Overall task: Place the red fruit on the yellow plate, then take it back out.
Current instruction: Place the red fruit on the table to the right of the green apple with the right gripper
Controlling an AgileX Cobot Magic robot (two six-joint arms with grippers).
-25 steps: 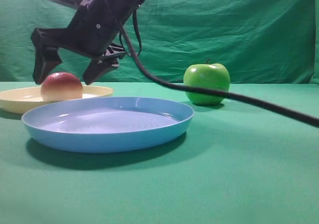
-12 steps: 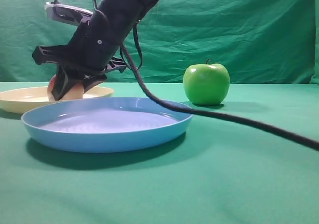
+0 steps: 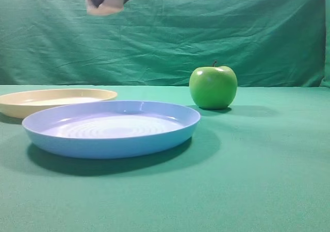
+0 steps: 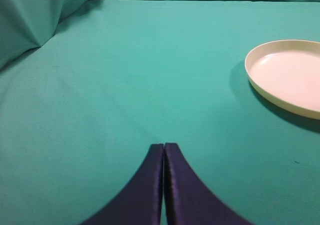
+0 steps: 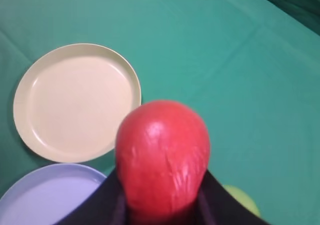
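The red fruit (image 5: pixel 162 155) fills the bottom of the right wrist view, with my right gripper (image 5: pixel 162 201) shut on its lower sides. In the exterior view the red fruit (image 3: pixel 105 5) hangs at the top left edge, pale underside showing, high above the table. The yellow plate (image 3: pixel 51 100) lies bare at the far left; from the right wrist the yellow plate (image 5: pixel 75 102) shows above and left of the fruit. My left gripper (image 4: pixel 164 146) is shut on nothing above the green cloth, with the yellow plate (image 4: pixel 290 75) to its right.
A larger light-blue plate (image 3: pixel 111 145) sits in front of the yellow one; its rim (image 5: pixel 45 185) shows at the right wrist view's lower left. A shiny green apple (image 3: pixel 213 86) stands at the back right. A green curtain hangs behind the table.
My right gripper came down over the red fruit on the yellow plate, shut on it, and lifted it to the top of the exterior view. The yellow plate is now bare.
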